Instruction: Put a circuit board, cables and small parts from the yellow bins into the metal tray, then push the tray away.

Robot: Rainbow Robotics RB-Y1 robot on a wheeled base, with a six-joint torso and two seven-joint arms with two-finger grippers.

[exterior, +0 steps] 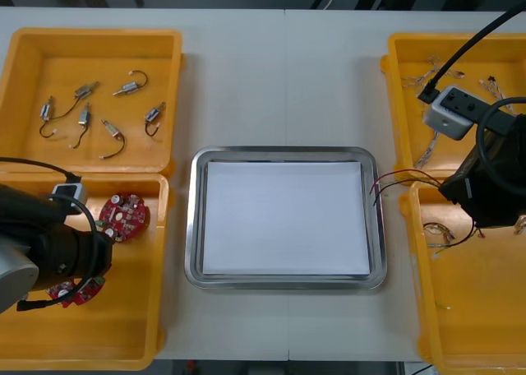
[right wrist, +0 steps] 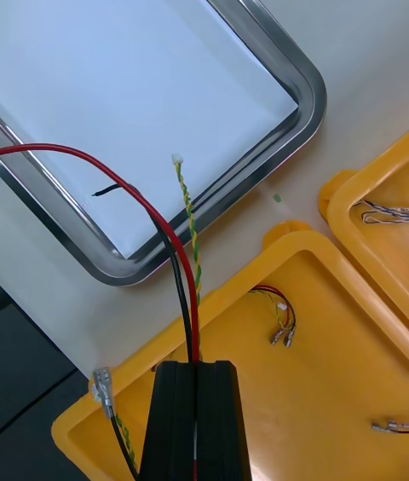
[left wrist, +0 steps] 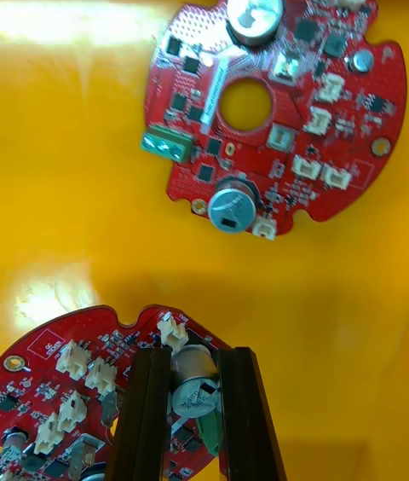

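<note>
the far left yellow plastic bin (exterior: pixel 90 46) holds small metal parts (exterior: pixel 82 90). in the near left yellow bin (exterior: pixel 123 342) my left gripper (left wrist: pixel 194 357) pinches a round red circuit board (left wrist: pixel 68 370) by its silver can; a second red board (left wrist: pixel 264 97) lies just beyond. the shiny metal tray (exterior: pixel 283 153), white inside, is bare. my right gripper (right wrist: pixel 194 366), above the near right yellow bin (right wrist: pixel 341 379), clamps a red and black cable (right wrist: pixel 160 223) and a twisted yellow-green cable (right wrist: pixel 189 225). both run leftward, tips over the tray's right rim.
</note>
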